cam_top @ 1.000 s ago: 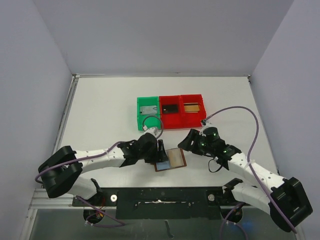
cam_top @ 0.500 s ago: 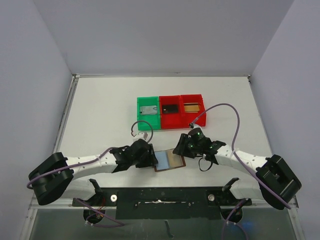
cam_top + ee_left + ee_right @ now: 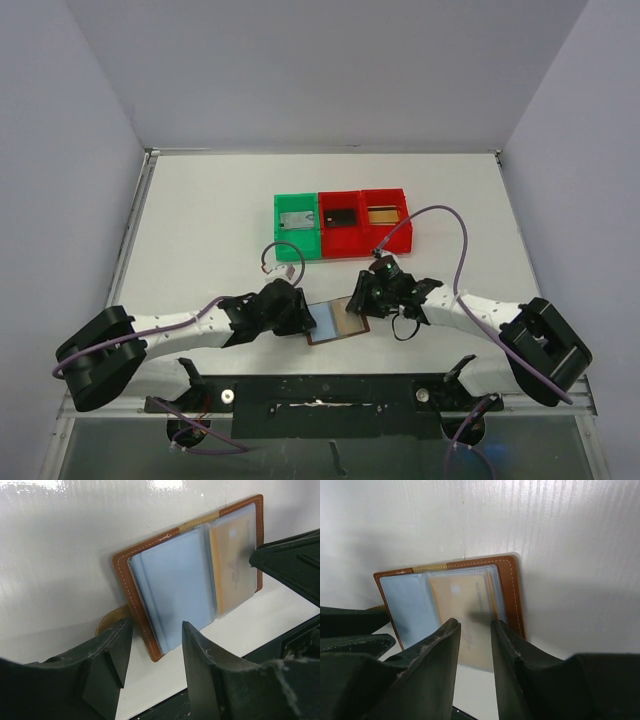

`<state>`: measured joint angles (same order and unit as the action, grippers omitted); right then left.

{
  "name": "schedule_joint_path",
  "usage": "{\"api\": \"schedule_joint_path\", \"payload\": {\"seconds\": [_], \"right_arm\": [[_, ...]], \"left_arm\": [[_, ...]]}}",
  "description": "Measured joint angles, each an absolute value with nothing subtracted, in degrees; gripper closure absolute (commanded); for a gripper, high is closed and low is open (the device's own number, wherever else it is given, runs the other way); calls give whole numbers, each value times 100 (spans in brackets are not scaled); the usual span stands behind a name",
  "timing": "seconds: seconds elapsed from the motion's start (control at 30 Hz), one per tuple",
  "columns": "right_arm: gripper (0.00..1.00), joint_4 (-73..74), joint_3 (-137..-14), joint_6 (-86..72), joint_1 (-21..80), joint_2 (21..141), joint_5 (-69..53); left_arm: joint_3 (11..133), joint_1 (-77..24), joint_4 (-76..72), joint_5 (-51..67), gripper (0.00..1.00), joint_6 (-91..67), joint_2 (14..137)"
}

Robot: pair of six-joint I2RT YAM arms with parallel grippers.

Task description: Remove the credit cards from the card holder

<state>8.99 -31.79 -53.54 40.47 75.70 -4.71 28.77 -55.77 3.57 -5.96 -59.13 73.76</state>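
The brown card holder lies open on the table between both grippers. It also shows in the left wrist view and the right wrist view. A gold-yellow credit card sits inside its right clear pocket; the left pocket looks pale blue. My left gripper is open, its jaws astride the holder's left corner. My right gripper is open a little, just above the gold card at the holder's right side. It holds nothing.
A green bin and two red bins stand in a row behind the holder, each with a card lying in it. The table's near edge and a black rail lie just in front of the holder.
Both arms came down to the holder. My left gripper moved to its left corner. My right gripper moved left and now hovers over the gold card.
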Motion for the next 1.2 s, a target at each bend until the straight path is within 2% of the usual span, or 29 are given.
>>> {"api": "schedule_joint_path", "payload": {"seconds": [0.2, 0.47, 0.73, 0.97, 1.13, 1.2], "right_arm": [[73, 919, -3284, -5306, 4132, 7712, -471], [72, 958, -3345, -5277, 4145, 7747, -548], [65, 1288, -3575, -5227, 4171, 7732, -451], [64, 1710, -3760, -5107, 4180, 7699, -174], [74, 1831, -3787, -5081, 4316, 7771, -58], [74, 1828, -3789, -5068, 4375, 7872, -58]], "left_arm": [[2877, -5577, 351, -558, 66, -5896, 7452], [2884, -5575, 355, -548, 72, -5835, 7540], [2978, -5575, 395, -508, 74, -5736, 7644], [3026, -5575, 405, -484, 74, -5673, 7686], [3026, -5575, 403, -462, 75, -5658, 7708], [3026, -5575, 403, -447, 75, -5653, 7710]]}}
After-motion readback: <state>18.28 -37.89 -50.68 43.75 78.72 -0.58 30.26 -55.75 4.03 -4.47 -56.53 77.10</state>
